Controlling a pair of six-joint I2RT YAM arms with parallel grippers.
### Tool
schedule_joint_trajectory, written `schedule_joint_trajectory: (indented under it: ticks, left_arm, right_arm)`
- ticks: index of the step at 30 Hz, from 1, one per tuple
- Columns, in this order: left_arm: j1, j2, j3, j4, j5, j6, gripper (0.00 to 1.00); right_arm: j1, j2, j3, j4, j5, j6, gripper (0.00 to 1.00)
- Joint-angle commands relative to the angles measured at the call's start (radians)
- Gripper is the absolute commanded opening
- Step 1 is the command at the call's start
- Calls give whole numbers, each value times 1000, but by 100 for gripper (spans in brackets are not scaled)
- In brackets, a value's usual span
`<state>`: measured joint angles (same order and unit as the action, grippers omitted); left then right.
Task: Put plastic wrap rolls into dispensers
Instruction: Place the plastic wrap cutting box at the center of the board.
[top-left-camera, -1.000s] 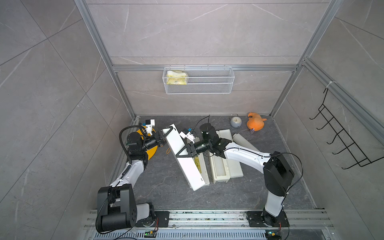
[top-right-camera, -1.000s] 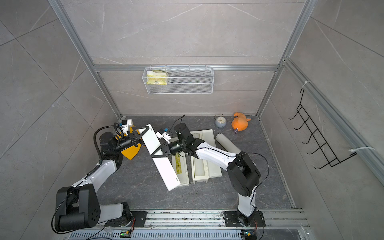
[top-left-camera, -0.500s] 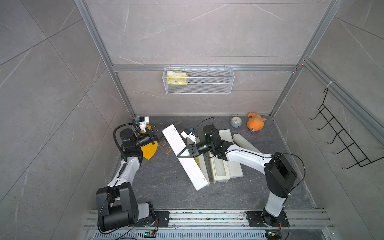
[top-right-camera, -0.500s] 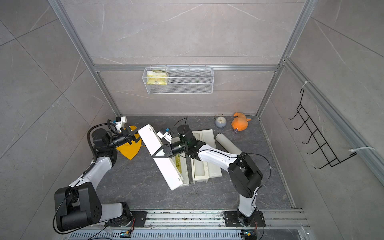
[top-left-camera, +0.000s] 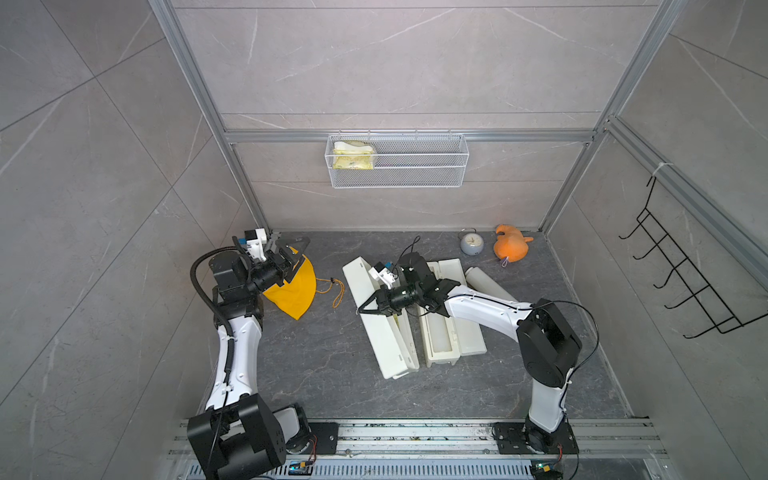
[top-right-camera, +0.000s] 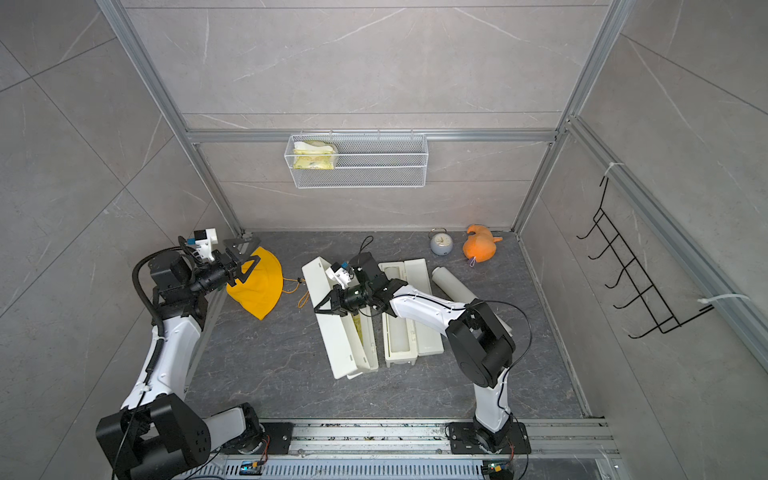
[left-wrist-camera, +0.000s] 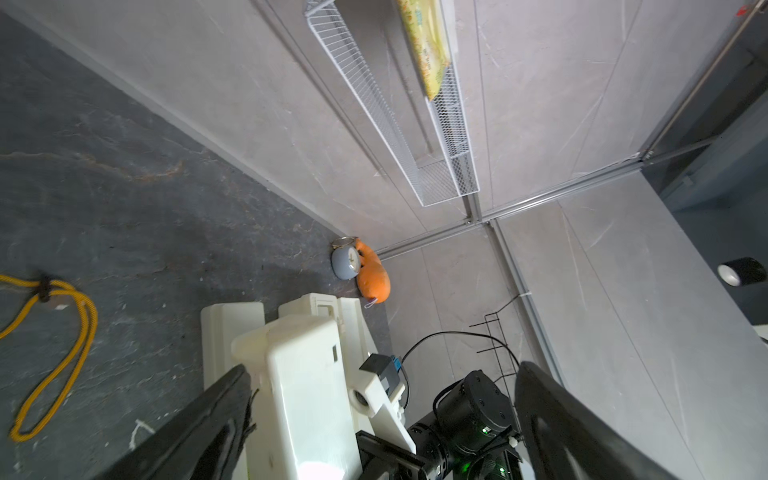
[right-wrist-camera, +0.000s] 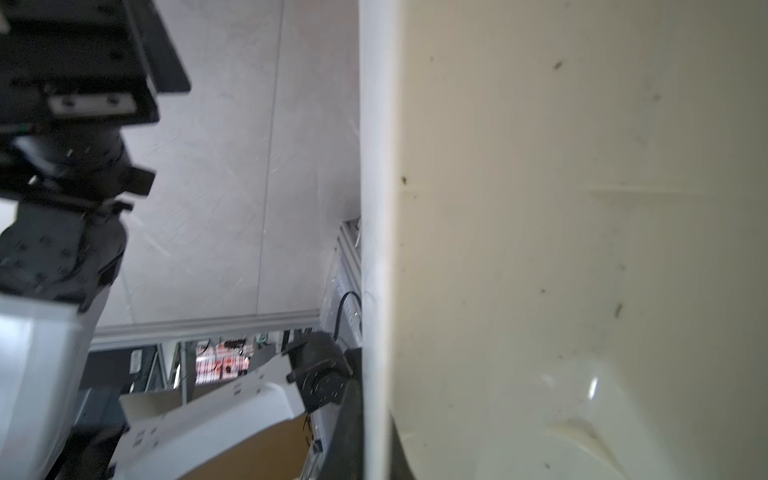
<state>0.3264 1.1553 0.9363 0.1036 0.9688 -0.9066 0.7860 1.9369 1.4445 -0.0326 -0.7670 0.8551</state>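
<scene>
No writing can be read; the yellow label strip (top-right-camera: 357, 330) in the left dispenser (top-left-camera: 409, 347) is too small. The right hand (top-left-camera: 363, 307) is pinched on that dispenser's raised lid (top-left-camera: 380, 340), and the left hand (top-left-camera: 301, 251) gapes wide above a yellow cloth (top-left-camera: 293, 291). One plastic wrap roll (top-left-camera: 484, 282) lies on the bench (top-left-camera: 332, 374) just beside the right dispenser (top-left-camera: 440, 359), with bare bench toward the front.

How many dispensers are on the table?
2. The angled dispenser lies centrally, its lid in the right gripper; the second dispenser lies open to its right. None appears hidden.
</scene>
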Motion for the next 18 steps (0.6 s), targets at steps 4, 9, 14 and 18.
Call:
schedule_joint_trajectory:
  ticks: [4, 9, 14, 18]
  left_arm:
    - [5, -158, -60, -343, -182, 226, 100]
    - [5, -184, -105, -422, -216, 264, 100]
    - [5, -181, -167, -421, -223, 260, 100]
    - [4, -176, -200, -410, -215, 258, 100]
  right_arm:
    - [74, 137, 195, -186, 341, 92, 0]
    - [134, 287, 439, -388, 549, 124, 0]
    - [174, 397, 559, -541, 750, 132, 1]
    - [201, 434, 630, -614, 848, 105, 11]
